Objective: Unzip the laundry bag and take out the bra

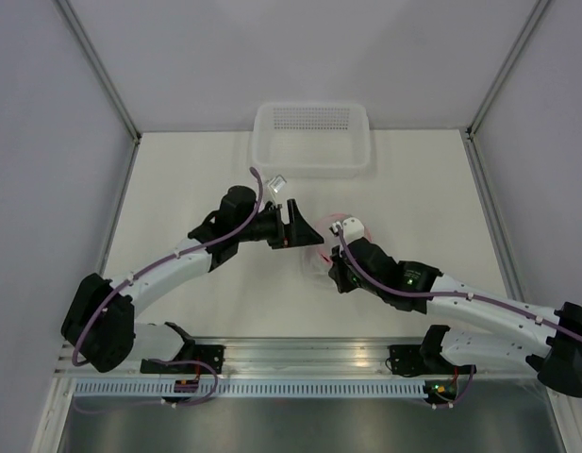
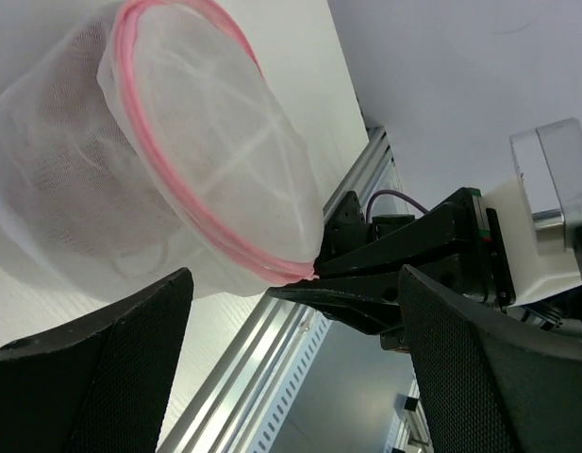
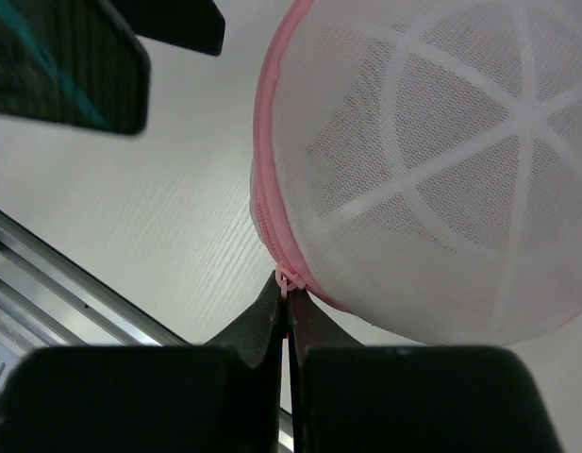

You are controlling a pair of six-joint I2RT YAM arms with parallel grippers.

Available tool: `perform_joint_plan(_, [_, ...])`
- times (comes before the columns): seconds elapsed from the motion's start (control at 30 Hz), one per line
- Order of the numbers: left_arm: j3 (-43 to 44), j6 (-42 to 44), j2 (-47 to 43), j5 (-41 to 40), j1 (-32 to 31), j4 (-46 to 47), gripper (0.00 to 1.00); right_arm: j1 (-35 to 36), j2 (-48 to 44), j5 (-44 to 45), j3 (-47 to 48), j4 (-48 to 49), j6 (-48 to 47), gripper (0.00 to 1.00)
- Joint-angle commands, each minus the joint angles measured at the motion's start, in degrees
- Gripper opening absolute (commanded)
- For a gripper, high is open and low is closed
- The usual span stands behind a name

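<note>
The laundry bag (image 3: 432, 160) is a rounded white mesh pouch with pink zipper trim, held up above the table. My right gripper (image 3: 291, 288) is shut on the pink zipper pull (image 3: 288, 279) at the bag's lower edge. In the top view the bag (image 1: 315, 260) is mostly hidden under the right gripper (image 1: 334, 269). My left gripper (image 1: 305, 228) is open and empty, just left of the bag and facing it. In the left wrist view the bag (image 2: 177, 160) fills the upper left, with the left gripper (image 2: 295, 283) apart from it. The zipper looks closed. The bra is not distinguishable through the mesh.
A clear rectangular plastic basket (image 1: 262, 151) stands at the back of the table, behind both grippers. The aluminium rail (image 1: 300, 354) runs along the near edge. White walls enclose the table at the left, right and back.
</note>
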Motion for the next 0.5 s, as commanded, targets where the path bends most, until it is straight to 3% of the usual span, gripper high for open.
perform_joint_plan(0.0, [-2.3,-3.9,-1.3,-4.3,-2.7,0.1,0.92,-0.1,0.5,-2.3,0.2,2.7,-1.1,0.00])
perform_joint_plan(0.3, [-2.1,-6.4,6.6,-5.3,-5.2,4.8,0.84,-0.1,-0.7,-5.6,-2.2,0.4,-0.4,0.01])
perform_joint_plan(0.4, [-2.1,-8.0,8.6,-5.3,-5.5,8.0,0.78,-0.1,-1.1,-6.5,-2.8,0.0,-0.6,0.00])
perform_joint_plan(0.47, [-1.9,-8.5,9.7,-5.3,-5.7,9.6,0.67,-0.1,-1.2,-6.5,-2.9,-0.4,-0.7,0.00])
